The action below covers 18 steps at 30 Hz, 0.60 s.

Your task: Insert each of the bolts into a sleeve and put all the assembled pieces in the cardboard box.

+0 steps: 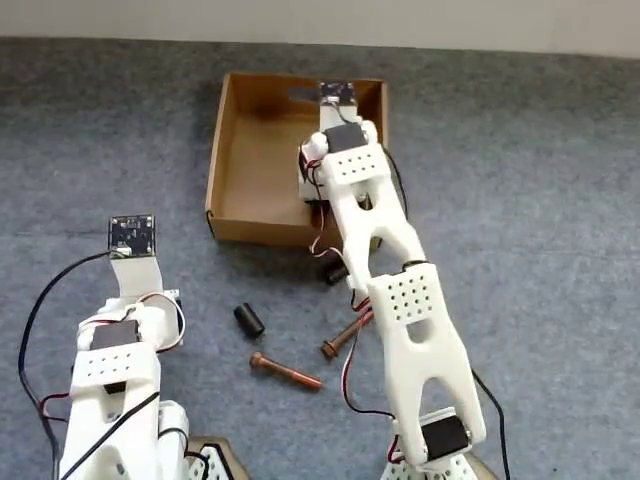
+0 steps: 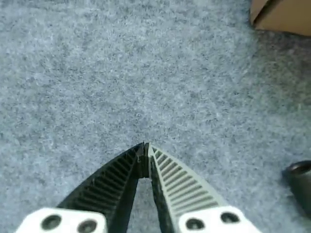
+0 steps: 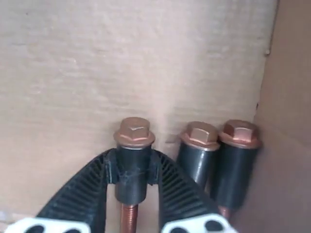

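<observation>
My right gripper (image 3: 132, 164) is inside the cardboard box (image 1: 228, 150), shut on a black sleeve with a copper bolt through it (image 3: 133, 145). Beside it, two more assembled pieces (image 3: 199, 148) (image 3: 238, 145) lie against the box wall. In the high view the right arm (image 1: 365, 200) stretches over the box's near wall. On the carpet lie a loose black sleeve (image 1: 249, 320), two copper bolts (image 1: 287, 371) (image 1: 345, 335) and another dark sleeve (image 1: 333, 270) partly under the arm. My left gripper (image 2: 145, 156) is shut and empty over bare carpet, with the loose sleeve (image 2: 299, 178) off to one side.
Grey carpet covers the whole table. The left arm (image 1: 120, 350) sits at the lower left, apart from the loose parts. A corner of the box (image 2: 282, 14) shows in the left wrist view. The far half of the box floor is bare.
</observation>
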### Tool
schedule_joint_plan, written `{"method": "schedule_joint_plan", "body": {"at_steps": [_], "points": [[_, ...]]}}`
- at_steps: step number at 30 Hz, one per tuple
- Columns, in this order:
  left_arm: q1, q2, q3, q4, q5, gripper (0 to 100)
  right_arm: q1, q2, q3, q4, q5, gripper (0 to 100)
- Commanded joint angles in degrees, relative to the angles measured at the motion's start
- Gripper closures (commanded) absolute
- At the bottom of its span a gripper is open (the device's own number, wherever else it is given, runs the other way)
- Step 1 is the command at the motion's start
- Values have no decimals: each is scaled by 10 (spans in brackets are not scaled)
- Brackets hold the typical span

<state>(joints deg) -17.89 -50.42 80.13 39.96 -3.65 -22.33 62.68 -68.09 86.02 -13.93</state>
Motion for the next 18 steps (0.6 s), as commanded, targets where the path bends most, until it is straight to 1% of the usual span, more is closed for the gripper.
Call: {"method": "schedule_joint_plan", "body": {"at_steps": [1,5,6,16,18], "points": [[7,-1,-1,-8,-4,966,11,-9,-25,4,-5,981],[7,-1,-1,-8,-4,966,11,-13,-28,20,-5,896],[7,-1,-1,-8,-4,966,12,-15,-29,20,-5,887],[7,-1,-1,-8,-4,966,17,-58,-167,83,-5,887],[7,-1,-1,-8,-4,966,15,-59,-182,93,-5,920]]}}
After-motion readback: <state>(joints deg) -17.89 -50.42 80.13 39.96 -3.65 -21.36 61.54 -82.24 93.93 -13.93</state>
